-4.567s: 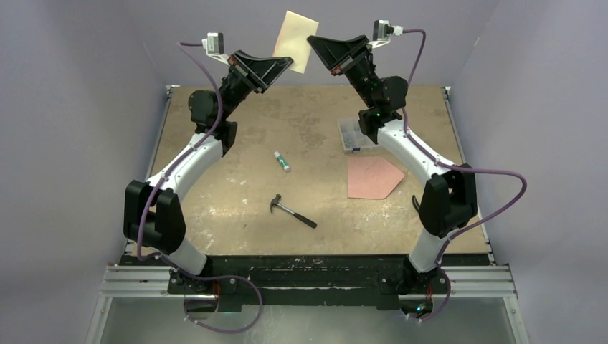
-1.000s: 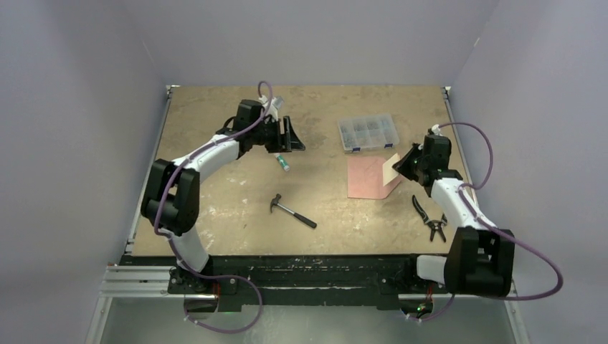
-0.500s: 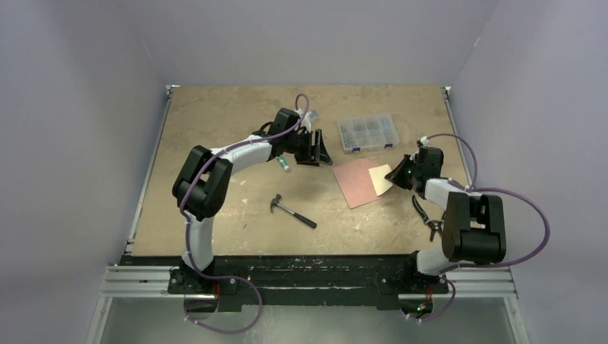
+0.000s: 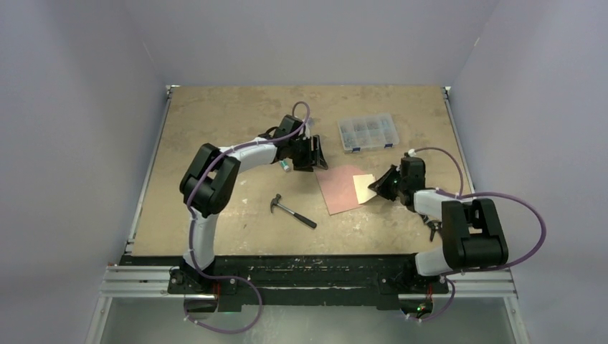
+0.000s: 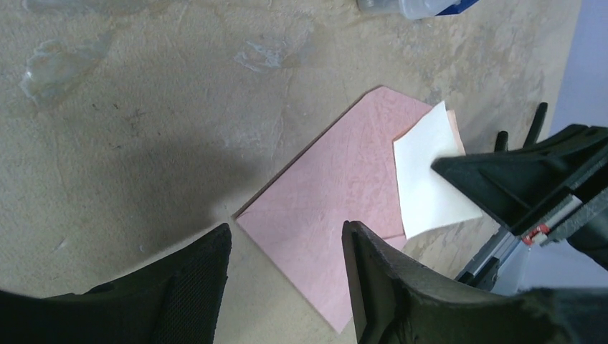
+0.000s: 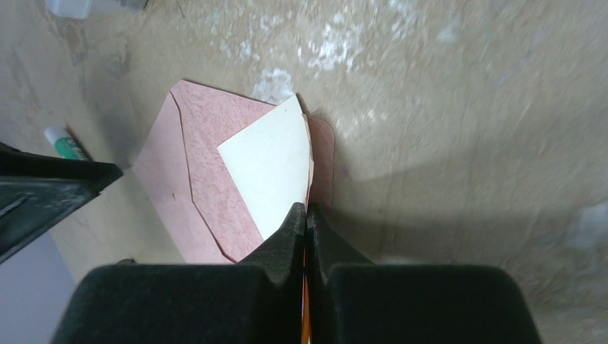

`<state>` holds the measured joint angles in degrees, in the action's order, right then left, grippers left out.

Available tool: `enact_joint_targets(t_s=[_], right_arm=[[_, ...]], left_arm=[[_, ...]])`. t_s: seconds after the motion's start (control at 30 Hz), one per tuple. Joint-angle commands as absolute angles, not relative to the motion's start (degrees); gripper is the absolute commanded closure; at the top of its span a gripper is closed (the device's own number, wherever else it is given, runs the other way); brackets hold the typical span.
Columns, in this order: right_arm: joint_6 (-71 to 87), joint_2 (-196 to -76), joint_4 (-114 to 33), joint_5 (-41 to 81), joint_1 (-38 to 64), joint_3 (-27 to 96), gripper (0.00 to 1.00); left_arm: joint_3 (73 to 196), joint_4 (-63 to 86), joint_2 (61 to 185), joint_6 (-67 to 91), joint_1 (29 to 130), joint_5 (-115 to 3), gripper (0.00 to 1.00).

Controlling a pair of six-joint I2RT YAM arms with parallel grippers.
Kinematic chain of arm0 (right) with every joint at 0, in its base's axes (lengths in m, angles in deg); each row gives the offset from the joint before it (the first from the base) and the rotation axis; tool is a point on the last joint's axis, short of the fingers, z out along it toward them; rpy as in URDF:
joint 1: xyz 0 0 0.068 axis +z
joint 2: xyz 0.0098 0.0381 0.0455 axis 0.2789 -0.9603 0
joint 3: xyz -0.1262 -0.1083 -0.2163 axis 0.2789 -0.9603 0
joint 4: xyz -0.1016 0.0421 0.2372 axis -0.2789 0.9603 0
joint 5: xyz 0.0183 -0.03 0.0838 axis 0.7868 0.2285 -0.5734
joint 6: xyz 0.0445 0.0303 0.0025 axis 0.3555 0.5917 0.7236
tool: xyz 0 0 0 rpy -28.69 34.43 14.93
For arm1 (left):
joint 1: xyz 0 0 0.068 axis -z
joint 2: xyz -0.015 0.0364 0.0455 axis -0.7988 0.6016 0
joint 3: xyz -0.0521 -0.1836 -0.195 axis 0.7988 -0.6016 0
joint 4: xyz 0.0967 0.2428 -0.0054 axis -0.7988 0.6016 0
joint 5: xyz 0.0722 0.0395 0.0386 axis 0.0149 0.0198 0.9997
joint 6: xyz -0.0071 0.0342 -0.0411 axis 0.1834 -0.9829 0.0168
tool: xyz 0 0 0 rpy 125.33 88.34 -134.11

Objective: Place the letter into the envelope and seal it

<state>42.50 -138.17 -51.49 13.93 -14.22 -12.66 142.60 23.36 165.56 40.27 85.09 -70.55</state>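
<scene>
The envelope [image 4: 337, 190] is a pink paper piece lying flat on the table, its pointed end toward the right arm. The letter [image 4: 363, 188] is a pale cream sheet tilted over the envelope's right end. My right gripper [image 4: 376, 188] is shut on the letter's lower edge [image 6: 272, 165], jaws pressed together [image 6: 306, 212]. Whether the sheet is tucked inside the envelope [image 6: 208, 179] I cannot tell. My left gripper [image 4: 316, 155] hovers open over the envelope's left corner [image 5: 330, 201]. Nothing is between its fingers [image 5: 208, 265].
A glue stick [image 4: 285, 166] lies just left of the left gripper. A hammer [image 4: 293, 211] lies nearer the front. A clear compartment box [image 4: 368, 132] stands behind the envelope.
The right gripper has moved left with the letter, and the envelope has slid left and turned with it. The left gripper has swung right, coming over the envelope's left corner.
</scene>
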Motion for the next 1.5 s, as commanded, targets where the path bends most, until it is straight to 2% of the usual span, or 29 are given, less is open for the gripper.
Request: enact_joint_targets(t_s=[0.0,0.23,0.4,0.63,0.83,1.1,1.47], right_arm=[[57.0,-135.8,-51.2,19.3,-11.5,-17.2,1.00],[64.5,-132.6,-47.1,22.8,-8.6,-18.8,1.00],[59.5,-124.0,-44.1,27.8,-7.4,-14.6,1.00],[47.2,-118.1,-58.5,23.3,-7.4,-14.7,1.00],[42.9,-125.0,-74.0,15.4,-7.4,-20.2,1.00],[41.8,-131.6,-71.2,13.7,-6.9,-19.3,1.00],[41.0,-142.7,-71.9,14.1,-5.8,-19.4,1.00]], left_arm=[[147.4,26.3,168.0,40.0,86.6,-68.2,0.43],[147.4,30.9,166.0,37.9,87.6,-63.5,0.43],[141.5,29.4,161.0,36.9,89.0,-59.1,0.43],[133.6,22.6,154.6,36.1,89.8,-57.1,0.43],[129.2,18.5,154.2,35.8,91.0,-58.0,0.48],[128.6,17.9,157.1,39.7,93.9,-52.0,0.53],[133.9,25.7,163.1,41.1,95.3,-46.4,0.54]])
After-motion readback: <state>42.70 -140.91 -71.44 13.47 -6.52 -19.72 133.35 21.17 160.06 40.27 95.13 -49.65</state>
